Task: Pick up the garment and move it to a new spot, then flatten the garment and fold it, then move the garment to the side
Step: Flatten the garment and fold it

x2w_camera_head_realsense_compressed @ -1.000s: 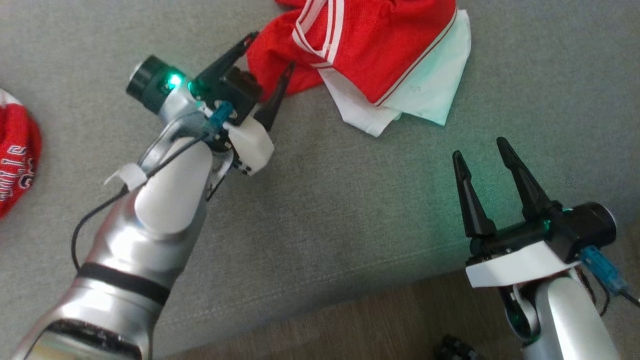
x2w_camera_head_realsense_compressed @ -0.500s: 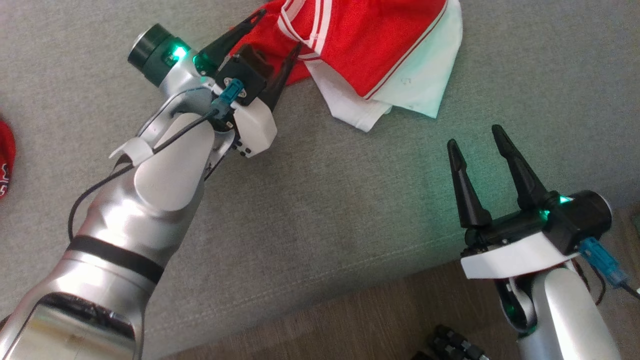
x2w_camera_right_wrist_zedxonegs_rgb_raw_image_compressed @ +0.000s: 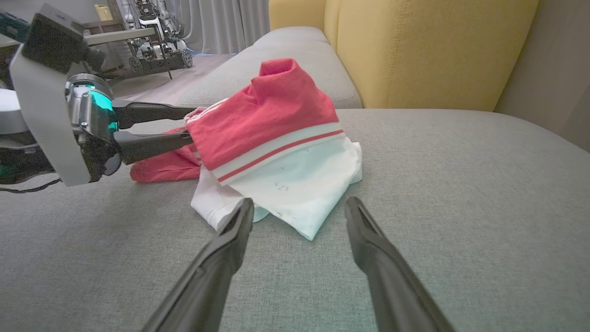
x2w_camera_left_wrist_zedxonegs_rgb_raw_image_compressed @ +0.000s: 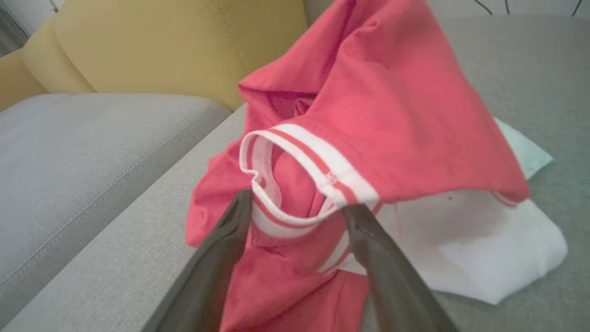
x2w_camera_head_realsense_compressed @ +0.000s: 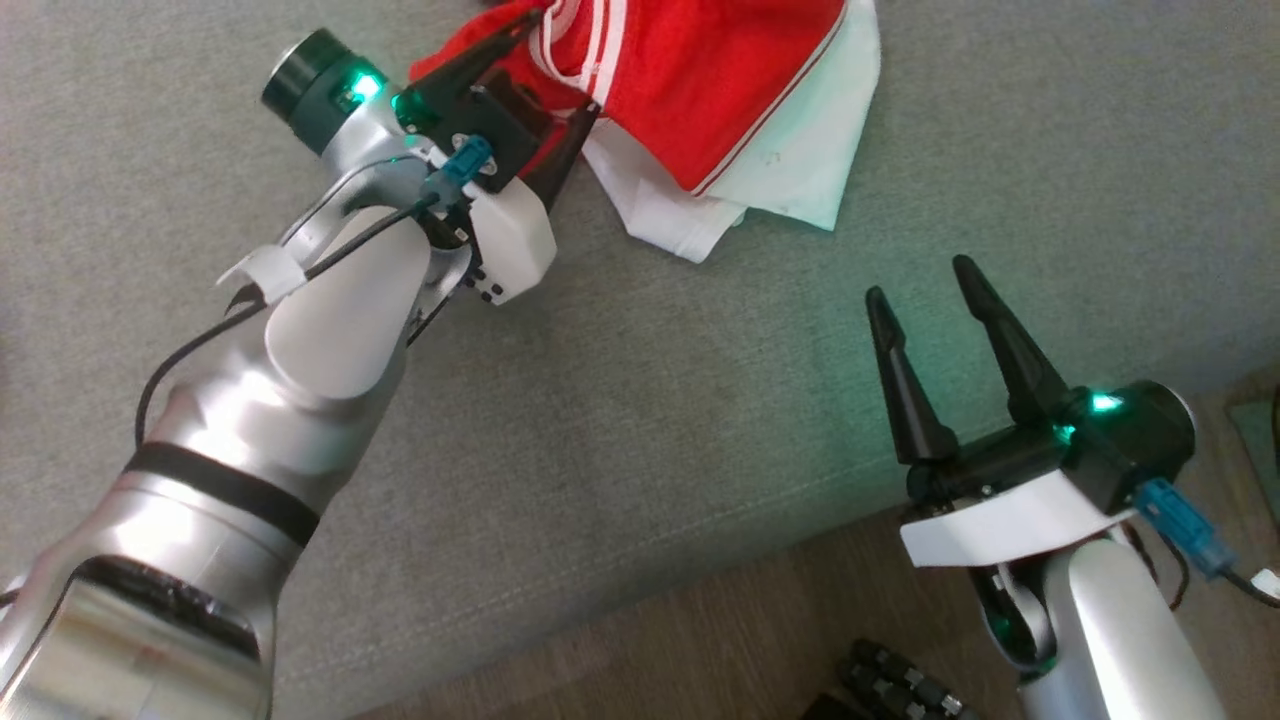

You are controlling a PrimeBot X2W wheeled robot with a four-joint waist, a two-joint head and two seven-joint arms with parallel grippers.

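Here's the garment [x2w_camera_head_realsense_compressed: 700, 90]: a red top with white striped trim and a white panel spilling out underneath, crumpled in a heap on the grey sofa seat [x2w_camera_head_realsense_compressed: 640, 400], close to the yellow backrest [x2w_camera_right_wrist_zedxonegs_rgb_raw_image_compressed: 415, 50]; 1 red peak of fabric stands up at the back of the pile, and the white part lies flat toward the front. Left gripper [x2w_camera_head_realsense_compressed: 562, 60] is right in at the heap's edge; its 2 dark fingers are spread wide with the striped, looped hem sitting between them in the left wrist view; jaws apart, nothing pinched; whether the fingers actually touch the cloth I cannot tell. Right gripper [x2w_camera_head_realsense_compressed: 920, 277] hangs over the front part of the seat, well apart from the garment; fingers splayed, empty, pointing toward the white panel. Beyond the seat's front seam, brown wood floor [x2w_camera_head_realsense_compressed: 700, 640]; far off in the right wrist view, a wheeled rig [x2w_camera_right_wrist_zedxonegs_rgb_raw_image_compressed: 156, 41] by grey curtains.
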